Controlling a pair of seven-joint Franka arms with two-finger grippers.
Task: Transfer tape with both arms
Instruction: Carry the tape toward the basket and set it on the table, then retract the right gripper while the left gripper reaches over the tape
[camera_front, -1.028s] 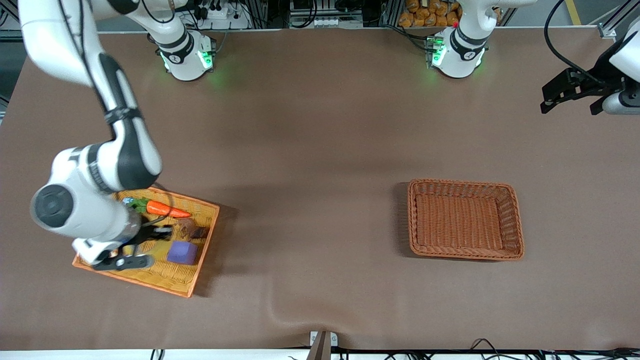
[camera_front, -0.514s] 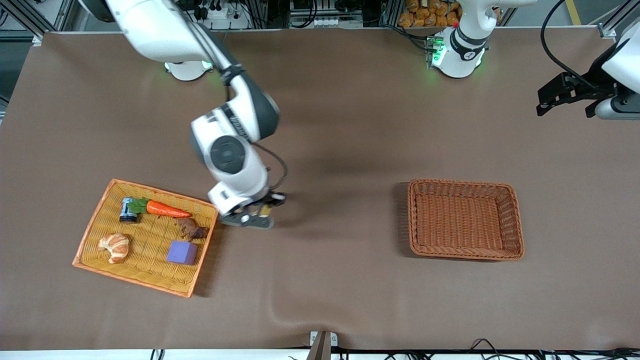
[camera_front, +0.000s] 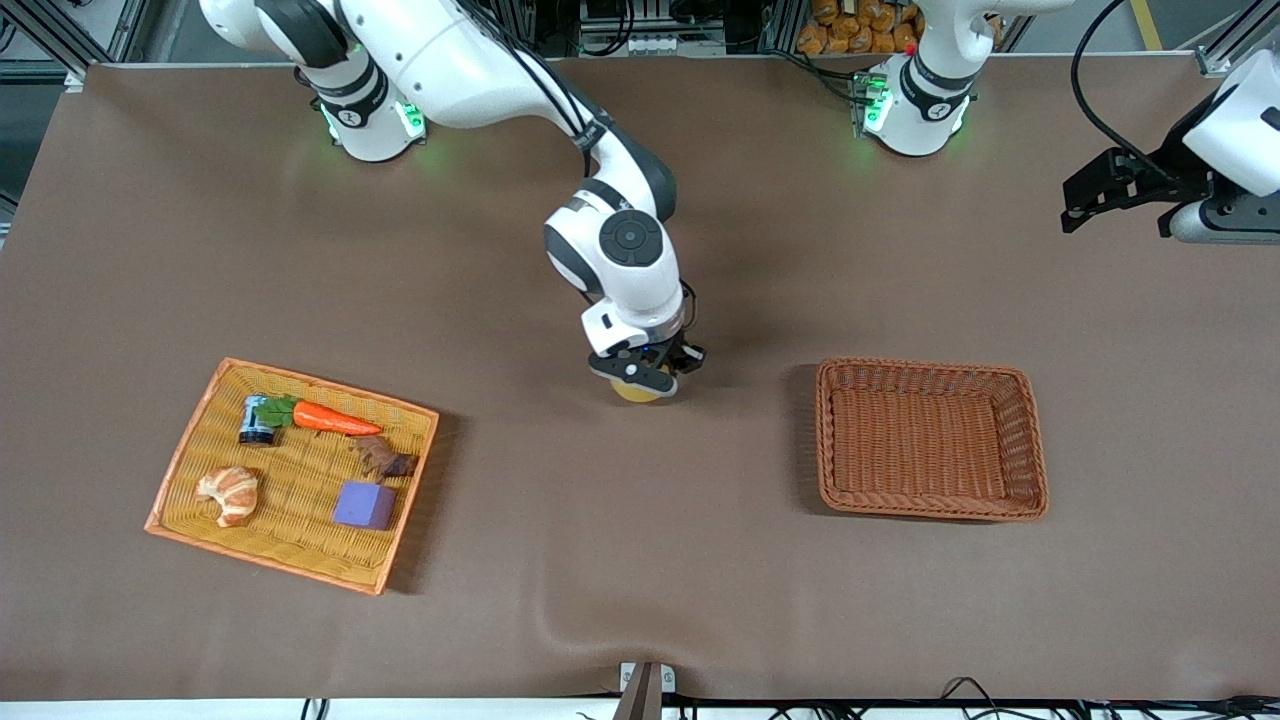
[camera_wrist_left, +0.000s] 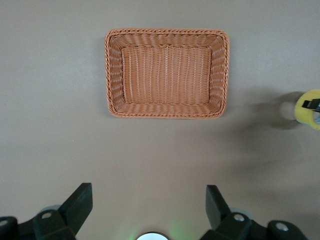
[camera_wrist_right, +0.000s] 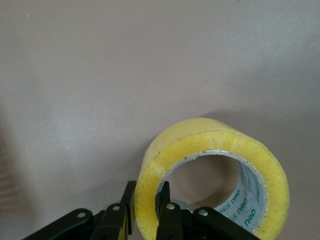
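Midway: the tape (camera_wrist_right: 212, 175) is being held by its wall in the closed right gripper (camera_front: 645, 372) over bare table between the 2 baskets, while the left gripper (camera_front: 1130, 190), fingers spread, is being kept waiting over its table end, tape set-down pending.

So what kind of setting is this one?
Likely a robotics lab: a cloth-covered table, aluminium framing and cables along its edge, the right gripper holding tape, the left gripper waiting, wicker basket.
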